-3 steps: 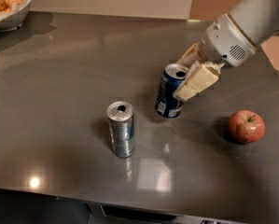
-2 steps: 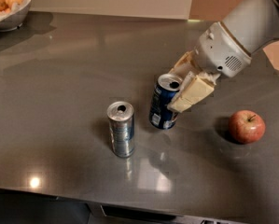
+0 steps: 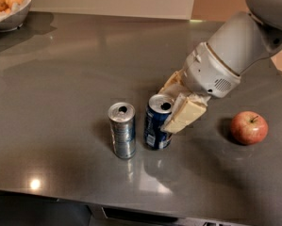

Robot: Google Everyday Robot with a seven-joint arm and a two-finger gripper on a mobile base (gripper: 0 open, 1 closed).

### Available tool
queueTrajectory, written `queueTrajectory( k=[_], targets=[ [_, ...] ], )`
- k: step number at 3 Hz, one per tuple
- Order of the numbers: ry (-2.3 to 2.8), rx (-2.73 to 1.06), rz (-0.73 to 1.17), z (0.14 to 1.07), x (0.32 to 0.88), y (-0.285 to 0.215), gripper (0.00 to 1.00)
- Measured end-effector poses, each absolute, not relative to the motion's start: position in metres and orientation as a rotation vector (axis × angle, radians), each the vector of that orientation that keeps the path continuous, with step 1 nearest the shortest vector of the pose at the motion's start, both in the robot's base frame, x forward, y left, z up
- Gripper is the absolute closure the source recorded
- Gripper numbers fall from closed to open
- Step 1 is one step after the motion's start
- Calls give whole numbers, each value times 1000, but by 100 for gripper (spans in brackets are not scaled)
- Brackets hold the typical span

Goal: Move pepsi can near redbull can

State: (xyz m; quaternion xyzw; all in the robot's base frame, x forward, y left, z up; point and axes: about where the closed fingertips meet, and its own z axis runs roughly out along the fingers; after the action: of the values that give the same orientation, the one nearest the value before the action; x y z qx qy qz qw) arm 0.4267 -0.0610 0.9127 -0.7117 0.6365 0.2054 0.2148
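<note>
The pepsi can (image 3: 155,125), dark blue with a silver top, stands upright on the grey table (image 3: 74,65). The redbull can (image 3: 122,131), slim and silver-blue, stands upright just to its left, a small gap between them. My gripper (image 3: 171,105) comes in from the upper right and is shut on the pepsi can, with one cream finger (image 3: 184,114) on its right side and the other behind it.
A red apple (image 3: 249,127) lies on the table to the right of the gripper. A bowl of orange fruit (image 3: 8,4) stands at the far left corner. The table's front edge runs along the bottom.
My gripper has carried the pepsi can to the left and toward the front, from well right of the redbull can to right beside it.
</note>
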Motion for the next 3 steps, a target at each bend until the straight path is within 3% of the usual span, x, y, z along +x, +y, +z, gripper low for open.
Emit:
queueTrajectory(
  k=[1,2,3],
  targets=[
    [1753,-2009,553,904,420,-57,100],
    [1742,-2034,546,899,417,-55,86],
    [1736,-2053,544,898,414,-53,62]
  ],
)
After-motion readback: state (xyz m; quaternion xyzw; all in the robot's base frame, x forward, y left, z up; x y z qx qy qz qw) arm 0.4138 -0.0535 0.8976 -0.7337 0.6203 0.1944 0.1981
